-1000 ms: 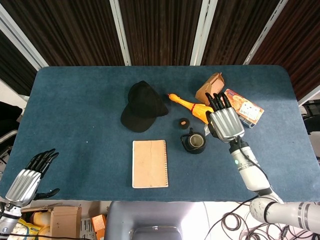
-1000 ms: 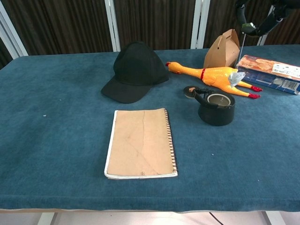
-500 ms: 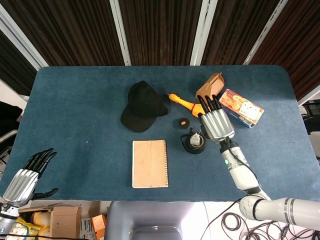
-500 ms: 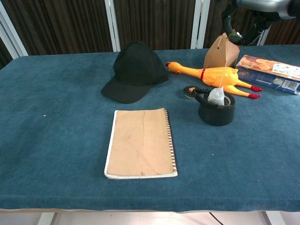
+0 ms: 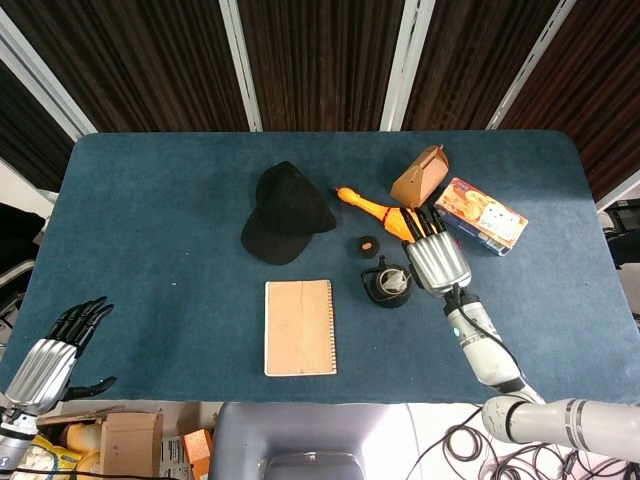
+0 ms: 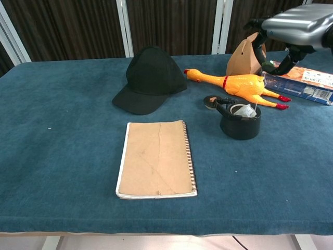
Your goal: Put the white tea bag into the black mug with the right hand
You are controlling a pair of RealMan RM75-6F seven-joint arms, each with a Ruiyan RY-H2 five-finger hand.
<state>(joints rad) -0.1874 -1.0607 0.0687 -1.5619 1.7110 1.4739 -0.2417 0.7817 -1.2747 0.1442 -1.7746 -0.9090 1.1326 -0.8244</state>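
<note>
The black mug point(image 5: 383, 288) point(image 6: 240, 125) stands right of the middle of the blue table point(image 5: 150, 260). The white tea bag point(image 5: 394, 282) point(image 6: 245, 110) sits inside it, with only its top showing above the rim. My right hand point(image 5: 436, 261) point(image 6: 297, 27) hovers just right of the mug and above it, fingers stretched toward the rubber chicken, thumb and a finger pinched together underneath. The string is too thin to make out. My left hand point(image 5: 46, 366) hangs off the table's near left corner, fingers apart and empty.
A yellow rubber chicken point(image 5: 378, 211) point(image 6: 235, 83) lies right behind the mug, with a small black roll point(image 5: 368, 245) point(image 6: 210, 101) beside it. A brown paper box point(image 6: 245, 54), a colourful packet point(image 6: 302, 78), a black cap point(image 5: 285, 210) and a notebook point(image 5: 299, 327) also lie around.
The right hand came from the right to just beside the mug and then sank lower. The tea bag swung in with it and dropped from above the rim down into the mug.
</note>
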